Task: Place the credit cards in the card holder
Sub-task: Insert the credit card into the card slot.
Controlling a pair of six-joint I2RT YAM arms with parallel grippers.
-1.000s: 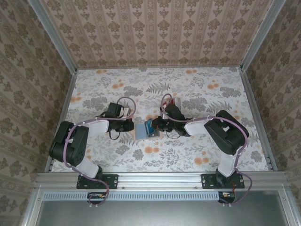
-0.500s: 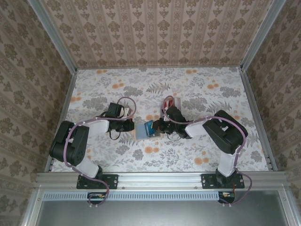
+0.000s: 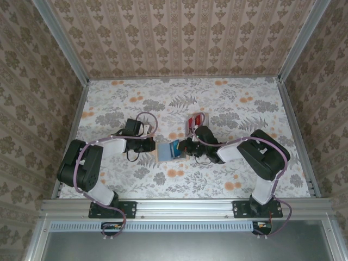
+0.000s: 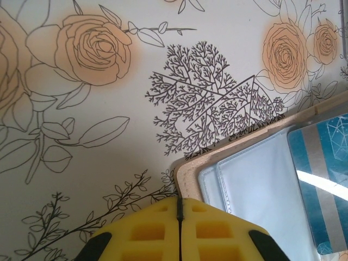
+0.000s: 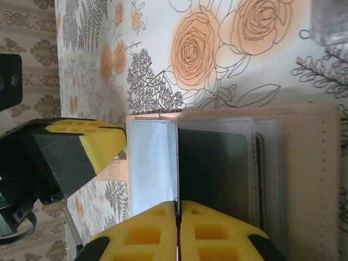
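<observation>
card holder [image 3: 161, 151] lies open crosswise; right hand [image 5: 176, 209] clamps blue card [image 3: 174, 147]; left hand [image 4: 180, 205] together.

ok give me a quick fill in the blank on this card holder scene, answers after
1. The card holder lies ___ on the table, pockets up.
2. The single card at its pockets is ___ in colour.
3. That card is pinched edge-on in the ___ arm's pincer.
4. The left pincer, at the holder's edge, is ___.
Missing words: open; blue; right; shut
</observation>
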